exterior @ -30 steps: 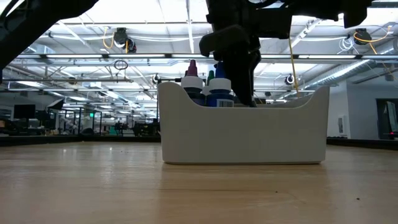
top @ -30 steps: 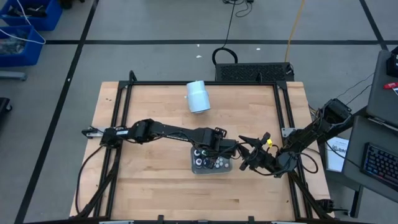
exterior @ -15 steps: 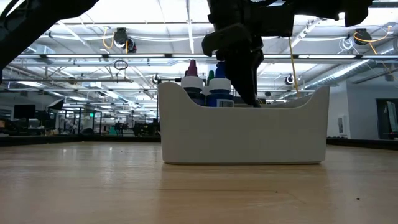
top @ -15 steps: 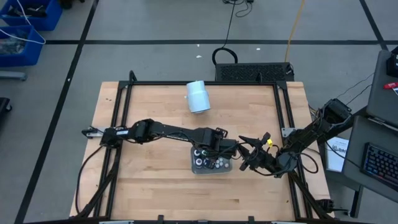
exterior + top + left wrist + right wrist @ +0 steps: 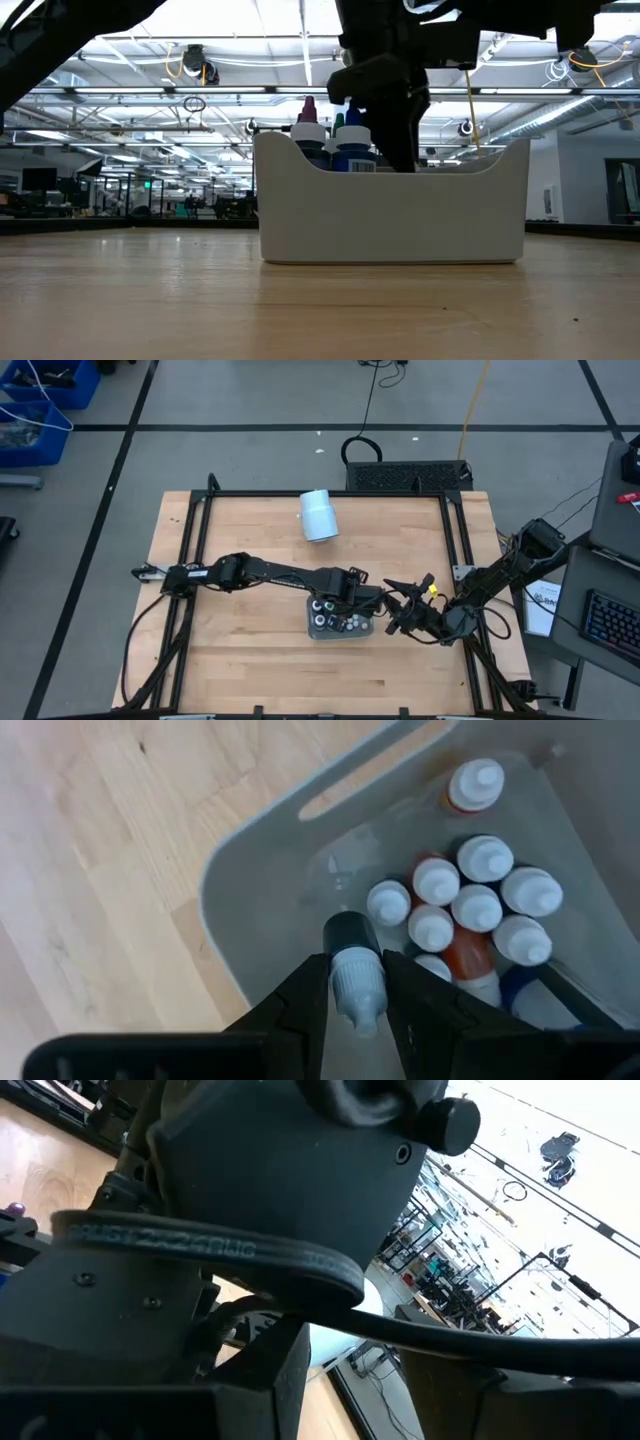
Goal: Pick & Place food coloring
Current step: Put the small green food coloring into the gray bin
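Note:
The food coloring is a cluster of small white-capped bottles [image 5: 470, 905] standing in a grey tray [image 5: 312, 630]. The coloured tops [image 5: 335, 140] of larger bottles show over the tray wall [image 5: 390, 215]. My left gripper [image 5: 355, 963] reaches down into the tray's bare part and is shut on one dark bottle with a pale ribbed cap [image 5: 357, 990]. It sits over the tray's middle in the high view [image 5: 352, 600]. My right gripper [image 5: 393, 608] hovers open just right of the tray, close behind the left wrist, holding nothing. My left gripper pinches the dark bottle between its two fingers [image 5: 310, 1000] at the ribbed cap [image 5: 357, 982], coming from above and pointing down into the tray. The bottle stands upright with its dark body [image 5: 350, 932] below the fingers. Whether its base rests on the tray floor cannot be told.
A pale-blue cylinder [image 5: 319, 515] lies near the table's far edge. Black frame rails [image 5: 190, 560] run along the table's sides. Bare wood lies left of and in front of the tray. The left arm's wrist [image 5: 250, 1190] fills the right wrist view.
My left gripper has edged slightly toward the table's right over the tray, still shut on the bottle. The right arm and the tray have kept still.

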You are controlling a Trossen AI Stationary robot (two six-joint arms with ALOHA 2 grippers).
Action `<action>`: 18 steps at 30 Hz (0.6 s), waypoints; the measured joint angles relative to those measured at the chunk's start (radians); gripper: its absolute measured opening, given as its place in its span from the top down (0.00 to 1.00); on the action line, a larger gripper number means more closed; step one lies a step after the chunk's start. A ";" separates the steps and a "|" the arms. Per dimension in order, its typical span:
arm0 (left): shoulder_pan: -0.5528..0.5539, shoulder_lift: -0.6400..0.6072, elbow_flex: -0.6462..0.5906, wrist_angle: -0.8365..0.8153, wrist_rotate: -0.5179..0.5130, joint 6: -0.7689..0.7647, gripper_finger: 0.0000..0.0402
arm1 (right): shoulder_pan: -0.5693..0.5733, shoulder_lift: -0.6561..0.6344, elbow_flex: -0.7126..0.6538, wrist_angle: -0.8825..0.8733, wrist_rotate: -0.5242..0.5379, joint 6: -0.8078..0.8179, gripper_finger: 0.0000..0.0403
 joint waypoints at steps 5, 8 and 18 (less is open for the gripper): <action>0.000 0.000 0.000 -0.014 0.005 0.000 0.75 | 0.000 0.000 0.000 -0.002 -0.003 0.001 0.65; 0.000 0.000 0.000 -0.014 0.005 0.001 0.75 | 0.000 0.000 0.000 -0.002 -0.003 0.001 0.65; -0.001 0.011 -0.001 -0.041 0.032 0.007 0.75 | 0.000 0.000 0.000 -0.009 0.004 0.000 0.65</action>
